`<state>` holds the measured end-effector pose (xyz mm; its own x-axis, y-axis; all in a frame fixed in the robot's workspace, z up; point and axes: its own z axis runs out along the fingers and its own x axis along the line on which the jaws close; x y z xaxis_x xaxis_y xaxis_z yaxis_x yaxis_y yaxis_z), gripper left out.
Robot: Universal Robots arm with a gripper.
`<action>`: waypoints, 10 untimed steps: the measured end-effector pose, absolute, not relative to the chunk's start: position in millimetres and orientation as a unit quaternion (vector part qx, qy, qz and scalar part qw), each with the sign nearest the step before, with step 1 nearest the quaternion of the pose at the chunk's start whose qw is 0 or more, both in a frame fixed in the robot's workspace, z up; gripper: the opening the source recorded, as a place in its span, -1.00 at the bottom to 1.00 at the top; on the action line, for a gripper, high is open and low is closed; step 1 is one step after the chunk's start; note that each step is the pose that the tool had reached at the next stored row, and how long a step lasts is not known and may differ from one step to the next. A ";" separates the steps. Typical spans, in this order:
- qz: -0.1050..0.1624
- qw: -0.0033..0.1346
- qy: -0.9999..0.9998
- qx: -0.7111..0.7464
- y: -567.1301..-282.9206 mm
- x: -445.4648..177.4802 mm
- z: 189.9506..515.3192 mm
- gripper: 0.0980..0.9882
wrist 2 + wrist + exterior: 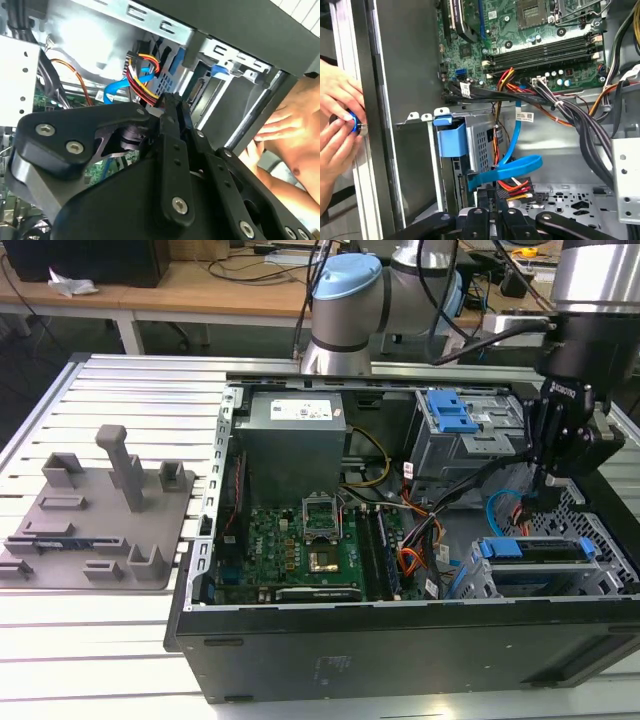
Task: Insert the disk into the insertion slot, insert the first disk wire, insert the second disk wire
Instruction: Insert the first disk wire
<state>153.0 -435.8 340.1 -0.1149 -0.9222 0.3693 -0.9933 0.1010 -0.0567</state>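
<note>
The disk [530, 548], in its blue caddy [451, 137], sits inside the insertion slot [468, 578], the grey perforated cage at the case's corner on the exterior view's right. My gripper [535, 505] reaches down into the case just behind that cage. Both wrist views show its fingers [172, 107] close together at the end of the first disk wire [516, 187], whose red, yellow and dark strands [145, 75] run up to them. The second disk wire [515, 167], a light-blue flat cable [492, 502], loops right beside it, its end lying at the disk's rear edge.
A person's hands [337, 125] hold a small blue-and-black object outside the case wall near the cage, also seen as a hand [285, 130]. The motherboard [310, 540], power supply [295, 440], dark cable bundles [580, 120] and the bay box with blue latch [450, 418] crowd the case. A grey fixture plate [100, 520] lies outside.
</note>
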 end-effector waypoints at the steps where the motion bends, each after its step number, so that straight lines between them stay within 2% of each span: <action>1: 0.144 0.119 -0.733 0.655 -439.5 153.0 342.2 -0.85; 4: 0.134 0.110 -0.734 0.656 -447.4 153.2 349.4 -0.85; 6: 0.121 0.098 -0.737 0.658 -449.7 153.4 350.1 -0.85; 7: 0.113 0.091 -0.738 0.659 -451.0 153.5 350.2 -0.85; 8: 0.094 0.074 -0.741 0.661 -454.8 153.6 350.2 -0.85; 10: 0.081 0.062 -0.742 0.662 -458.8 153.9 350.3 -0.85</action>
<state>153.9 -458.8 350.3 -0.1149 -0.9732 0.1991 -0.9933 0.1096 -0.0377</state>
